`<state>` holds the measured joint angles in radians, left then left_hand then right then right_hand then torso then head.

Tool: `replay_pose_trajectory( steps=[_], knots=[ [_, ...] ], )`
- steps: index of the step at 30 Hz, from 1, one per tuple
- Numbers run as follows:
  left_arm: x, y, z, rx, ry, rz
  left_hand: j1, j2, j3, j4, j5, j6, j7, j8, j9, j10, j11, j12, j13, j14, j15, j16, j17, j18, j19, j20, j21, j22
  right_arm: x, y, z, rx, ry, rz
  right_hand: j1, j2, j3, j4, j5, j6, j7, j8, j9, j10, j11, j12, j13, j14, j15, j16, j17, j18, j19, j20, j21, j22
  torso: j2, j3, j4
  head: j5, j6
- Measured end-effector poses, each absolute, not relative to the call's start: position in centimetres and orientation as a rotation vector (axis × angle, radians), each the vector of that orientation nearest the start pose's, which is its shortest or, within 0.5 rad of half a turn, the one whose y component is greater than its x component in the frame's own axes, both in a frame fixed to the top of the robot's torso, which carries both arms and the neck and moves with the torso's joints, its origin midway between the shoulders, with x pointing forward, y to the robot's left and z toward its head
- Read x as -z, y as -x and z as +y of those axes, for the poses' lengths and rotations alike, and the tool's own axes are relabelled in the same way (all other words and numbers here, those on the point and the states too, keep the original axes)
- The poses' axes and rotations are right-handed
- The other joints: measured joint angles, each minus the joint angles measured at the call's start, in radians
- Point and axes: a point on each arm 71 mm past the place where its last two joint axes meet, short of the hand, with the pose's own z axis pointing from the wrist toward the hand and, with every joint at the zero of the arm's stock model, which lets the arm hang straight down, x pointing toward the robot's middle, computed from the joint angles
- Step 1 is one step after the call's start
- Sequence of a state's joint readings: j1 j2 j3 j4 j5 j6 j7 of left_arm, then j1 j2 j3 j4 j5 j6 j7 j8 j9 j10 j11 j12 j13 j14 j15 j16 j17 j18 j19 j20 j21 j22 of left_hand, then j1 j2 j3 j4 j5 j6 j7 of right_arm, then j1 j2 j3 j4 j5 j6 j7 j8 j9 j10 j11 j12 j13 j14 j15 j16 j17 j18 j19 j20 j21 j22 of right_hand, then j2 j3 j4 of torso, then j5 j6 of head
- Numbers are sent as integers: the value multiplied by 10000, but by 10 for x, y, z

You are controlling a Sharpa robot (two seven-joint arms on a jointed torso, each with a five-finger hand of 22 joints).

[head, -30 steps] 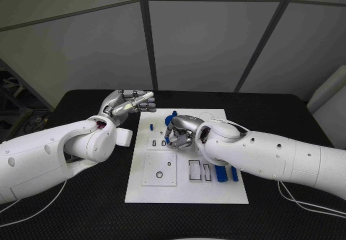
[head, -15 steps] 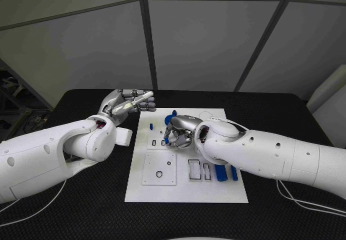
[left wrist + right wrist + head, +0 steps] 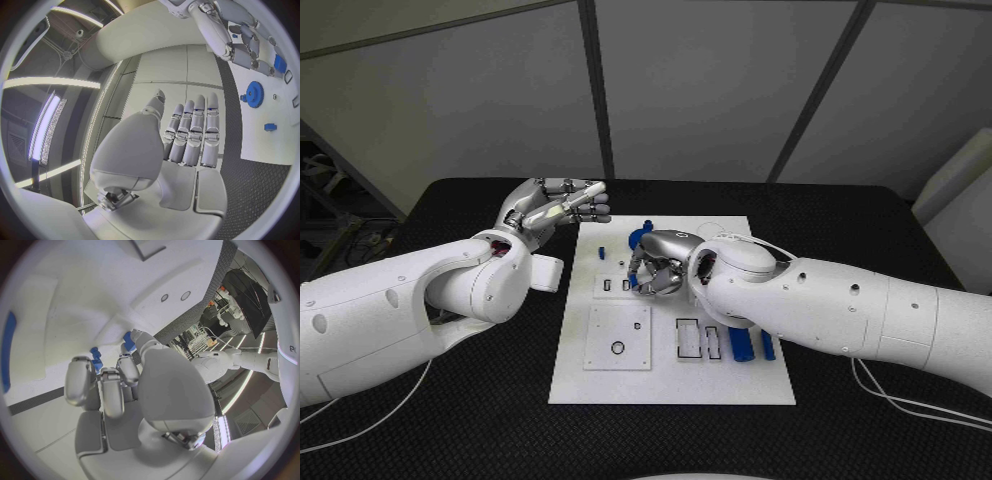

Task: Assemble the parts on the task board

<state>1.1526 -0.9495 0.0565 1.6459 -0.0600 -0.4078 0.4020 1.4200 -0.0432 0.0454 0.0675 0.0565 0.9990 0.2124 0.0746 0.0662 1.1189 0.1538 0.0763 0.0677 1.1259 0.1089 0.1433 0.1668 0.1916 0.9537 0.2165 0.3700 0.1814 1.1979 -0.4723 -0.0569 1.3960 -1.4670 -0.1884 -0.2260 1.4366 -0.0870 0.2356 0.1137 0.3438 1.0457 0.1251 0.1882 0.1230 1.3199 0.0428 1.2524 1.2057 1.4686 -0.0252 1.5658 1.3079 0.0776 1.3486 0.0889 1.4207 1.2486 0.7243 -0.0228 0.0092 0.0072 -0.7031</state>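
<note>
Task board (image 3: pixel 733 385) under curled right robot hand (image 3: pixel 658 268), grip unclear; left robot hand (image 3: pixel 560 208) raised, fingers straight, empty.

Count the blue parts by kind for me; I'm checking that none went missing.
Gear: 1
Small peg: 1
Long bars: 2
Piece at the right hand fingertips: 1
Total: 5 in view; the right hand may hide more.

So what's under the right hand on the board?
The right hand sits over the task board. The right wrist view shows small blue parts at its fingers. A blue gear peeks out behind it; the hand covers the rest.
</note>
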Motion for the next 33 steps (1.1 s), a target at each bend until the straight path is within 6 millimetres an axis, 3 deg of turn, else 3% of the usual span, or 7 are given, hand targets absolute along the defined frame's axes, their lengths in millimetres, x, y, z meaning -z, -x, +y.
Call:
replay_pose_trajectory(
  steps=[19, 33],
  knots=[
    [154, -472, 232, 15077, 10853, 13128, 0, 0, 0, 0, 0, 0, 0, 0, 0, 0, 0, 0, 1, 0, 0, 0, -2, 0, 0, 0, 0, 0, 200, -482, -45, -7398, 3158, 17919, -103, -103, 32, 32, -1, -123, 58, -28, 106, -141, 71, -157, -170, 0, 0, 0, -2, 0, -51, 21, -52, -74, 0, 1, 1, -14, -21],
    [154, -472, 232, 15074, 10859, 13141, 0, 0, 0, 0, 0, 0, 0, 0, 0, 0, 0, 0, 1, 0, 0, 0, -3, 0, 0, 0, 0, 0, 201, -482, -45, -7315, 3213, 17976, -274, -273, 68, 49, 18, -603, 252, -260, 78, -428, 215, -417, -426, -36, 110, 0, -3, 0, -157, 127, -130, -177, 1, 0, 6, -12, -26]
  ],
)
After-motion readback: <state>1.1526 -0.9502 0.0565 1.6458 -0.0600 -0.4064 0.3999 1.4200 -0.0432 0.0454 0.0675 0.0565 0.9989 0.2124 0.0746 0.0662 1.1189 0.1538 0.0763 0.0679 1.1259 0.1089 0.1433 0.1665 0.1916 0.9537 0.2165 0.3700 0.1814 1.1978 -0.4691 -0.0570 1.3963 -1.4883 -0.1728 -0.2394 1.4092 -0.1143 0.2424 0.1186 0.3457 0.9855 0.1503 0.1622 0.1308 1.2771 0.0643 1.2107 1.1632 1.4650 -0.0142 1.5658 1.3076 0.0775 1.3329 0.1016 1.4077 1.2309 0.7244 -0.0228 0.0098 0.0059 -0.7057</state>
